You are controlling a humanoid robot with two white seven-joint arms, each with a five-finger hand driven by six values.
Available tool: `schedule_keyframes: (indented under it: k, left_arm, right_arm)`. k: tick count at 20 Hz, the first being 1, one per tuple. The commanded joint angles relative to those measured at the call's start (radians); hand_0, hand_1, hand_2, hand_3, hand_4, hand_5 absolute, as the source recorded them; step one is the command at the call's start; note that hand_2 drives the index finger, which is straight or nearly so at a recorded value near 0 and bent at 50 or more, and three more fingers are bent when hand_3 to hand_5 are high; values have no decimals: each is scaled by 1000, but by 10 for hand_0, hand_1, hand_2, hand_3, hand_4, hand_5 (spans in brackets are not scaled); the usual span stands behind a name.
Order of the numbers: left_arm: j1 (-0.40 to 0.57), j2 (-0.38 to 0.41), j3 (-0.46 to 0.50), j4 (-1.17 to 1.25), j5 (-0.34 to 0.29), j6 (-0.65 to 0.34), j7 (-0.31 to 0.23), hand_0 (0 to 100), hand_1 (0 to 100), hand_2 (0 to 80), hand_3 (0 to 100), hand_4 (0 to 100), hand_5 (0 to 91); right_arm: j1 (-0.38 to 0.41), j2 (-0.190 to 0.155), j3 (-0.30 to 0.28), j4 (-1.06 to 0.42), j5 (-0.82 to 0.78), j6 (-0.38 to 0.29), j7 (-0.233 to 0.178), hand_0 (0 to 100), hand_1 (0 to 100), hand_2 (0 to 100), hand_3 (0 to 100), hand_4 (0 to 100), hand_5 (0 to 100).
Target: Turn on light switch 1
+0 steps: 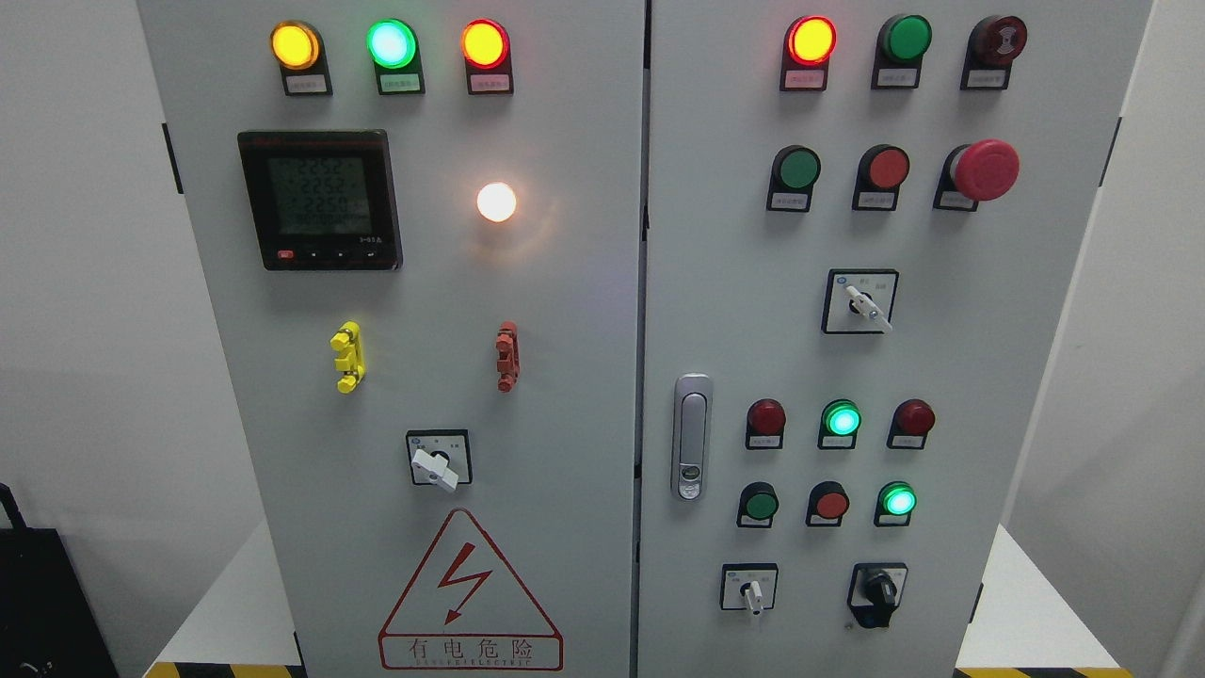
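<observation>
A grey electrical cabinet (565,377) with two doors fills the head view. On the left door a white rotary switch (437,463) sits below a glowing white lamp (496,201), its knob pointing down-right. The right door carries three more selector switches: a white one in the middle (862,304), a small white one at the lower left (751,592) and a black one beside it (877,590). The labels are too small to read, so I cannot tell which one is switch 1. Neither of my hands shows.
Lit indicator lamps (391,43) line the top of both doors. There is a digital meter (320,200), a red mushroom stop button (985,169), a door handle (691,436), and yellow (347,356) and red (507,355) clips. A black object (42,603) stands at the lower left.
</observation>
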Motion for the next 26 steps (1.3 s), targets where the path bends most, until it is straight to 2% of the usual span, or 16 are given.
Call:
schedule_keyframes:
  k: [1,5,6,7,8,10,13,17,18,19,20,21,26]
  left_arm:
    - [20,39,57,862,11,-136,-68,0,221,505,891,929,647]
    - [17,35,51,1030,64,-130,-138,0,212,433,779,845,538]
    - [17,35,51,1050,61,-127,-157,0,226,407,734,787,478]
    - [17,35,50,1068,59,-116,-174,13,246,370,663,713,381]
    - [15,33,48,1080,57,-89,-189,23,249,352,636,681,335]
    - [14,33,43,1085,54,-8,-201,101,225,272,519,554,169]
    - [13,35,-4,1088,53,118,-220,200,144,195,427,474,83]
    - [12,33,-61,1114,51,233,-224,262,87,101,269,355,4]
    - [3,30,-65,1114,53,259,-224,265,80,64,202,301,0]
    - [-8,27,-67,1113,51,293,-224,270,72,0,100,196,0]
    - [-22,18,-67,1111,51,324,-224,272,69,0,70,167,0]
    - [-51,13,-66,1110,51,365,-224,271,68,0,0,94,0]
    - [-146,13,-66,1105,51,473,-221,272,66,0,0,48,0]
  right_arm:
    - [0,-1,1,0,0,0,1,0,0,0,0,0,0]
    - [0,0,1,0,0,0,1,0,0,0,0,0,0]
    - [0,0,1,0,0,0,1,0,0,0,0,0,0]
    - [0,0,1,0,0,0,1,0,0,0,0,0,0]
    - [0,0,1,0,0,0,1,0,0,0,0,0,0]
    - [0,-1,1,0,0,0,1,0,0,0,0,0,0]
    - [0,0,1,0,0,0,1,0,0,0,0,0,0]
    - [0,0,1,0,0,0,1,0,0,0,0,0,0]
    - [0,0,1,0,0,0,1,0,0,0,0,0,0]
    - [0,0,-1,0,0,0,1,0,0,0,0,0,0]
    - [0,0,1,0,0,0,1,0,0,0,0,0,0]
    - [0,0,-1,0,0,0,1,0,0,0,0,0,0]
    - [0,0,1,0,0,0,1,0,0,0,0,0,0]
